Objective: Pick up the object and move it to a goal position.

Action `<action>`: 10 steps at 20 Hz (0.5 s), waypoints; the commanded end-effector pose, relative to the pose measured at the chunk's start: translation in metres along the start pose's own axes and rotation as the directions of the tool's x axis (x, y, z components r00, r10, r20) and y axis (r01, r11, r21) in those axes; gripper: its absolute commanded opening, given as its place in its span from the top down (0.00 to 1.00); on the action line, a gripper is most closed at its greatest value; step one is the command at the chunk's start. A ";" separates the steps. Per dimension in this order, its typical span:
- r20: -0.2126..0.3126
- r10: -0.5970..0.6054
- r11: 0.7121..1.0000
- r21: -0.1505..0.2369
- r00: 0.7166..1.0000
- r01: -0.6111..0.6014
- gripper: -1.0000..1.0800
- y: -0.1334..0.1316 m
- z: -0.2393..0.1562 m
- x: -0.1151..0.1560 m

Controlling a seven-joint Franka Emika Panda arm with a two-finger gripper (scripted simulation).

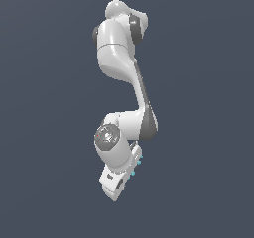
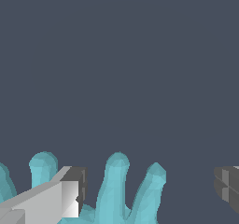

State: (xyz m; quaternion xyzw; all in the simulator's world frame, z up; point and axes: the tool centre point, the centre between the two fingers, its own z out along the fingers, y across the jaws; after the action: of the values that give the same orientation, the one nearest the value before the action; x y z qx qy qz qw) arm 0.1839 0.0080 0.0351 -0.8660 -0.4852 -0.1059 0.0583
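The object is a light-cyan figure with several stubby limbs. In the wrist view its limbs stick up between my two fingers, close beside the light finger and well apart from the dark finger. My gripper is open around it. In the exterior view the white gripper hand covers most of the object, and only small cyan tips show past the hand's edge. Whether the light finger touches the object is unclear.
A plain dark grey-blue surface fills everything around the arm. The arm's white links stretch up the exterior view above the hand.
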 end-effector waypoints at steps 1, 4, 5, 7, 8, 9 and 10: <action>0.000 -0.001 1.000 0.000 1.000 0.001 0.00 0.000 0.008 0.000; 0.000 -0.001 1.000 0.000 1.000 0.001 0.00 0.000 0.012 -0.001; 0.000 -0.001 1.000 0.000 1.000 0.001 0.00 0.000 0.012 -0.001; 0.000 -0.001 1.000 0.000 1.000 0.001 1.00 0.000 0.012 -0.001; 0.000 -0.001 1.000 0.000 1.000 0.001 1.00 0.000 0.012 -0.001; 0.000 -0.001 1.000 0.000 1.000 0.001 1.00 0.000 0.012 -0.001; 0.000 -0.001 1.000 0.000 1.000 0.001 1.00 0.000 0.012 -0.001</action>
State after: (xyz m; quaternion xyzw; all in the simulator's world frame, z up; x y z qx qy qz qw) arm 0.1847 0.0104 0.0233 -0.8657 -0.4858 -0.1057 0.0585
